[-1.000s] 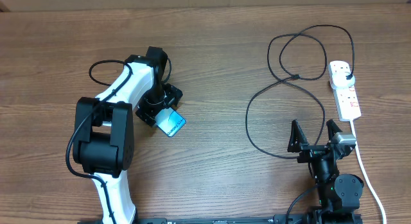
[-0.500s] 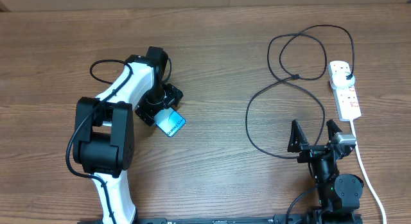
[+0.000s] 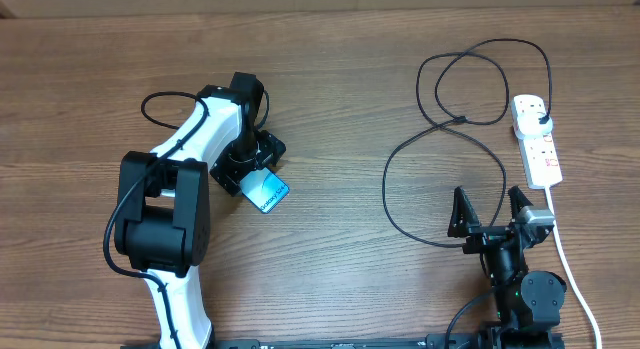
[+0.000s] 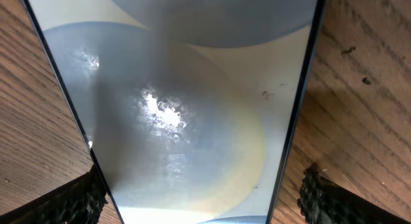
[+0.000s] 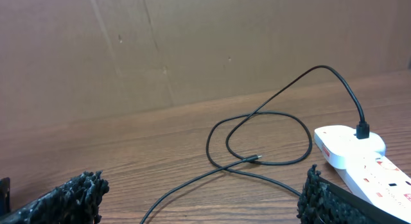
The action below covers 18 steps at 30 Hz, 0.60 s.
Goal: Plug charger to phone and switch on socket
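Observation:
The phone lies flat on the table left of centre, and its light screen fills the left wrist view. My left gripper is low over it, open, with one finger on each side of the phone's long edges; a thin gap shows at the right finger. The charger's thin black cable lies in loops on the right. Its small plug tip rests free on the wood, and its black plug sits in a white charger block on the socket, a white power strip. My right gripper is open and empty, near the front edge.
The power strip's thick white cord runs down past my right arm to the front edge. A brown cardboard wall stands behind the table. The left arm's own black cable loops beside its white body.

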Motion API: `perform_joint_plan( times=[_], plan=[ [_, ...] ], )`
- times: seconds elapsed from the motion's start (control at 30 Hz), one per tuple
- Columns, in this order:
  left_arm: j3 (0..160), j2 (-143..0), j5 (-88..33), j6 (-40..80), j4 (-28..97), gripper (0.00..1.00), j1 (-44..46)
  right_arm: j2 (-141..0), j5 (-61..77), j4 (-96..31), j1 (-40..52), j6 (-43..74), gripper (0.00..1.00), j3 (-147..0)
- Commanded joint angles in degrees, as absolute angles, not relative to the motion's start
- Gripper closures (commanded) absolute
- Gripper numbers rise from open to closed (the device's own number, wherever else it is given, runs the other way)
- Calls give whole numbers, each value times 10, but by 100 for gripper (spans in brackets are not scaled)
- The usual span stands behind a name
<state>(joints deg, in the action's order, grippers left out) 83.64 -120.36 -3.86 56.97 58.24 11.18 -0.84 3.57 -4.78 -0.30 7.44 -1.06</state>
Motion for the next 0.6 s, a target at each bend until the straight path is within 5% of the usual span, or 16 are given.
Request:
perform_joint_plan(
  times=[0.0,0.57],
  plan=[
    [818,-1249,19,570,585,0,113,-3,30,-46,-2,70,0,-5],
    [818,-1249,19,570,585,22,113,-3,30,-46,-2,70,0,-5]
  ],
)
